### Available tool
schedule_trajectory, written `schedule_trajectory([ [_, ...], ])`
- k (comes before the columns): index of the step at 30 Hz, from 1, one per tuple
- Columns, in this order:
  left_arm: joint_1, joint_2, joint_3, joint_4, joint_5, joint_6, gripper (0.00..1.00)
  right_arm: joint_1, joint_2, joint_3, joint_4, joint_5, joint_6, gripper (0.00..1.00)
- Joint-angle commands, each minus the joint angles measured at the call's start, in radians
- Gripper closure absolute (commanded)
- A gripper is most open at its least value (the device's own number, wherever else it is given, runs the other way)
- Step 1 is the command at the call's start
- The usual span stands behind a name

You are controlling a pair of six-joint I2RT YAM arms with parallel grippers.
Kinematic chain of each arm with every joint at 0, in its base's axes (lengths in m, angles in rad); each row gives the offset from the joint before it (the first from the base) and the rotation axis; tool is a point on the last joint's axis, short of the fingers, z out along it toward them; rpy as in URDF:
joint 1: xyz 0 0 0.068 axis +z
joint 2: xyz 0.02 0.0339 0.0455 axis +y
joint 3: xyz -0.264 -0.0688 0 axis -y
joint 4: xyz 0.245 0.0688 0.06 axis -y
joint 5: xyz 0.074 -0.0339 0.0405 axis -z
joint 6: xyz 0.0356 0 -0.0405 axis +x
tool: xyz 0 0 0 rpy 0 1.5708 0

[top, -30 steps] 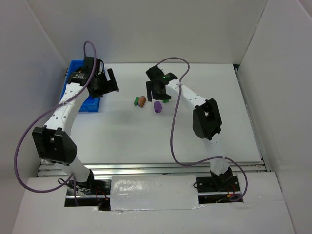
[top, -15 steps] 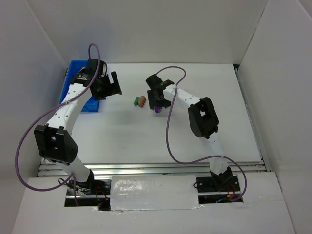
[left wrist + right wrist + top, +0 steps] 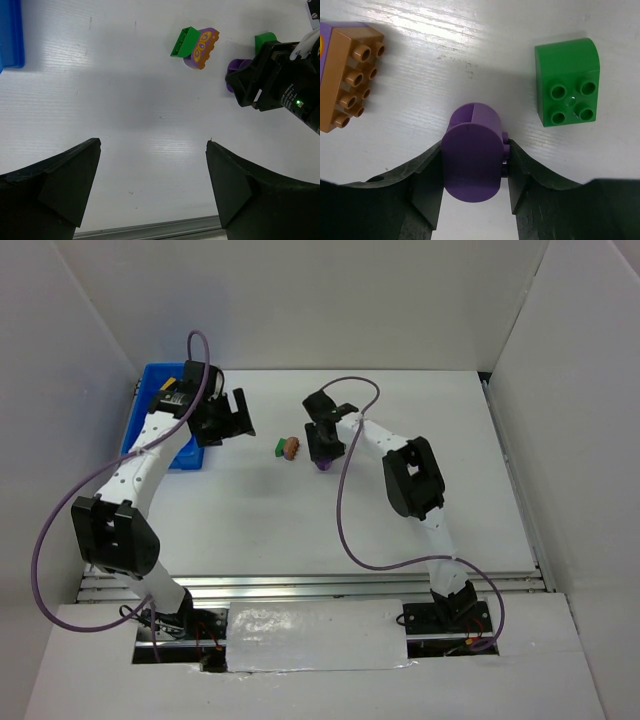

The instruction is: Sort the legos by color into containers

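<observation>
Blue bin (image 3: pixel 186 459): upper left of the top view, partly under the left arm; contents cannot be told.
Left gripper (image 3: pixel 152 148): just right of the bin, fingers spread wide, holding nothing.
Green wedge (image 3: pixel 183 41): upper middle of the left wrist view, touching the next piece.
Brown studded piece (image 3: pixel 350 92): purple on one face; upper left in the right wrist view, apart from the fingers.
Purple piece (image 3: pixel 472 125): centre of the top view, seated between the right fingers; its long axis runs along them, so the jaws span its short width.
Right gripper (image 3: pixel 473 152): closed against both flanks of the purple piece; still resting on the table, not lifted.
Green block (image 3: pixel 567 82): upper right of that view, near but not touching.
Key relation: the bin lies well left of the grasped piece, past the wedge pair; the left arm is nearer it.
Surface: white ribbed table (image 3: pixel 430 420), flat.
Room: white walls (image 3: pixel 330 300) on three sides; judged ample for a leftward carry.
</observation>
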Motion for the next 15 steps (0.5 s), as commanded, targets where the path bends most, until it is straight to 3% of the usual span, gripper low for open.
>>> schedule_trajectory([
  [1, -0.003, -0.003, 0.017, -0.009, 0.049, 0.025, 0.01, -0.005, -0.011, 0.024, 0.044, -0.032, -0.029, 0.81],
  [5, -0.003, 0.045, 0.112, -0.041, 0.122, 0.027, 0.00, -0.004, -0.109, 0.007, 0.024, -0.095, -0.017, 0.96],
  [7, -0.002, 0.060, 0.156, -0.055, 0.191, 0.022, 0.01, -0.004, -0.262, -0.095, 0.082, -0.168, -0.020, 0.97],
  [11, -0.003, 0.091, 0.215, -0.006, 0.349, -0.024, 0.01, -0.001, -0.509, -0.301, 0.262, -0.533, -0.096, 0.97],
  [15, -0.010, 0.120, 0.171, 0.085, 0.510, -0.122, 0.02, 0.019, -0.612, -0.384, 0.345, -0.601, -0.132, 1.00],
])
